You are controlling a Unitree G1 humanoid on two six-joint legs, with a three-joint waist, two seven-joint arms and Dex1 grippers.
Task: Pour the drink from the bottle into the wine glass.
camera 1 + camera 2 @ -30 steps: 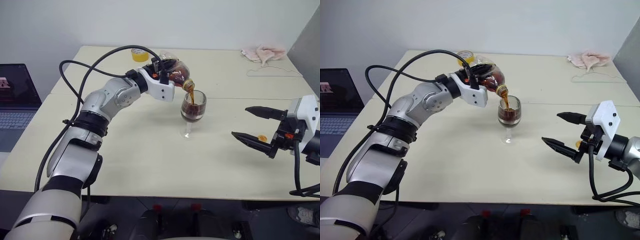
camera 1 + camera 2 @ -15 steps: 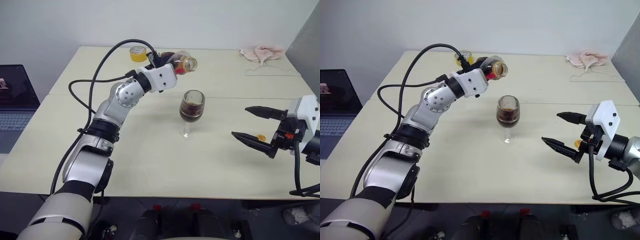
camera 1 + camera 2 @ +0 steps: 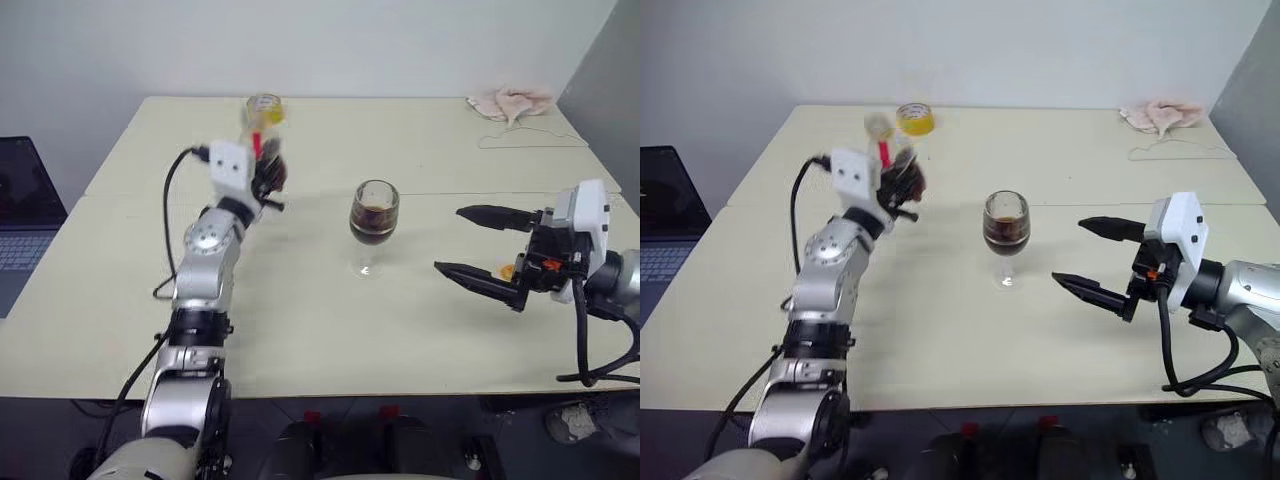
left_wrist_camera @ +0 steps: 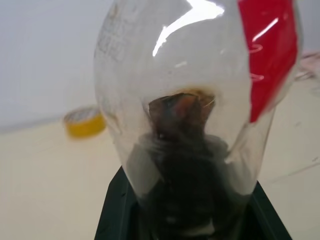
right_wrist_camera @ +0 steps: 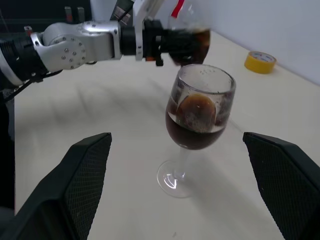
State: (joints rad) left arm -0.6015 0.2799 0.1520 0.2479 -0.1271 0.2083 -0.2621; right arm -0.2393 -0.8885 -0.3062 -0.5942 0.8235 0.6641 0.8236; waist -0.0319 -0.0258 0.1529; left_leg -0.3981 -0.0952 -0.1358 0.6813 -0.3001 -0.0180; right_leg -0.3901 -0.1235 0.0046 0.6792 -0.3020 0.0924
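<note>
Dark brown drink (image 3: pixel 1002 236) filling part of the wine glass (image 3: pixel 372 224), upright on the cream table (image 3: pixel 300 330). Well left of the glass, bottle (image 3: pixel 264 150) upright, clamped in the closed left gripper (image 3: pixel 262 178). Right of the glass, right gripper (image 3: pixel 472 243) spread wide, holding nothing.
</note>
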